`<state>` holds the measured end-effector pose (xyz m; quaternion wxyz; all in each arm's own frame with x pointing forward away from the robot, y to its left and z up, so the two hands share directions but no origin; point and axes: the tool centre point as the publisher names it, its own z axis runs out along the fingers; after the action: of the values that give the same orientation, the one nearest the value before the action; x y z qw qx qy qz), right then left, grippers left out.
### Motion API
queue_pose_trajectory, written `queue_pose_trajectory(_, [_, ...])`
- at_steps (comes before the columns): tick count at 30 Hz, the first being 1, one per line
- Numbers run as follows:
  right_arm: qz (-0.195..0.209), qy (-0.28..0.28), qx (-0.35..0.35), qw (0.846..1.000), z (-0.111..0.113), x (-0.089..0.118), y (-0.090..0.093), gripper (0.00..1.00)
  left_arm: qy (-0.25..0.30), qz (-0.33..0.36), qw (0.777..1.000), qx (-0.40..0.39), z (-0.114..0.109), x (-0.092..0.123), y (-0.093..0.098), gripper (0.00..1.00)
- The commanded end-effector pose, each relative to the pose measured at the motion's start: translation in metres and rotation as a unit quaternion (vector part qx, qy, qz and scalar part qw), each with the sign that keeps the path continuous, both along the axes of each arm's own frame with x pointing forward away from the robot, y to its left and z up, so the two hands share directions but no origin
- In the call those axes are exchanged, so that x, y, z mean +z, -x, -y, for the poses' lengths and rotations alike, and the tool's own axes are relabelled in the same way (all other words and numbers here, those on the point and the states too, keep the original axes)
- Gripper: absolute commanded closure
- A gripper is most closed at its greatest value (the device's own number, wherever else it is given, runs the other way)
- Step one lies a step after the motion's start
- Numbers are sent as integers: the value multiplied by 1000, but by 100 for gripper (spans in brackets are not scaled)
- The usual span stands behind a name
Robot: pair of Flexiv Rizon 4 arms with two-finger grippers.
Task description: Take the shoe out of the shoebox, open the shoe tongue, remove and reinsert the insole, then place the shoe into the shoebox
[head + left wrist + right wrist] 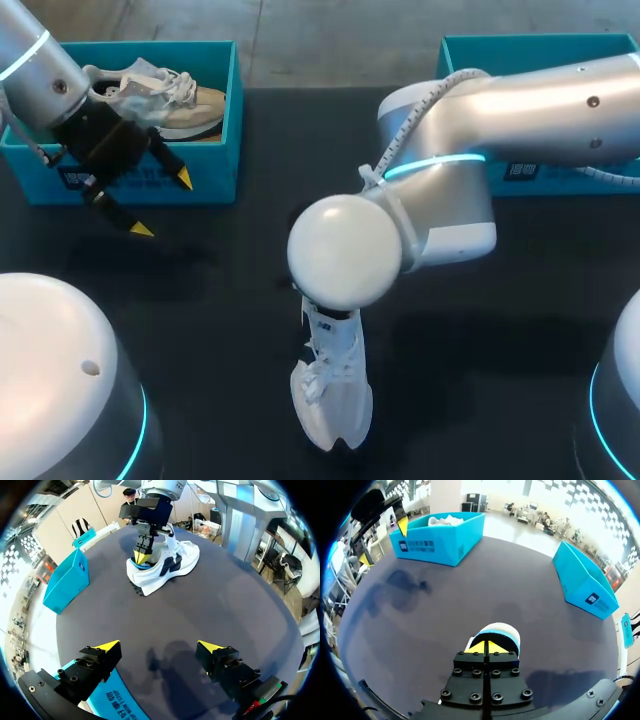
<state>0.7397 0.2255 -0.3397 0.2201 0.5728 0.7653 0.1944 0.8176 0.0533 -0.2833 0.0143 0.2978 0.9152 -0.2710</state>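
Currently right gripper (486, 647), fingers pinched shut on heel collar of white lace-up sneaker (330, 400), steadies it on black table (230, 330), likely for insole work. Left gripper (163, 204) gapes empty beside teal cardboard shoebox (215, 175).

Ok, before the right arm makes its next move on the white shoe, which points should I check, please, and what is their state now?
1. White lace-up sneaker is out of its box and stands on its sole on the black table: ok.
2. Right gripper is at the sneaker's heel opening, fingers together: ok.
3. Insole is caught between those fingers: cannot tell.
4. Left gripper is open, empty and away from the sneaker: ok.
5. Right teal cardboard shoebox is free to receive the sneaker: cannot tell, its inside is mostly hidden.
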Motion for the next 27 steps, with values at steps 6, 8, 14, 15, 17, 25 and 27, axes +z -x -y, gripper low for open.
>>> queue_pose_trajectory(6, [38,-72,-93,992,-2,-19,1,100,-1,0,1000,0,0,0,1,0])
queue_pose_trajectory(8, [38,-73,-93,992,-1,-20,0,100,-1,0,1000,0,0,0,1,0])
queue_pose_trajectory(14, [36,-77,-94,992,1,-26,-3,100,-1,0,1000,0,0,0,1,0])
queue_pose_trajectory(15, [35,-78,-94,992,2,-27,-3,100,-1,0,1000,0,0,0,1,0])
queue_pose_trajectory(17, [34,-78,-95,992,3,-29,-3,100,-1,0,1000,0,0,0,1,0])
queue_pose_trajectory(25, [30,-80,-97,992,7,-35,-5,100,-1,0,1000,0,0,0,1,0])
queue_pose_trajectory(27, [27,-81,-96,992,7,-38,-6,100,-1,0,1000,0,0,0,1,0])
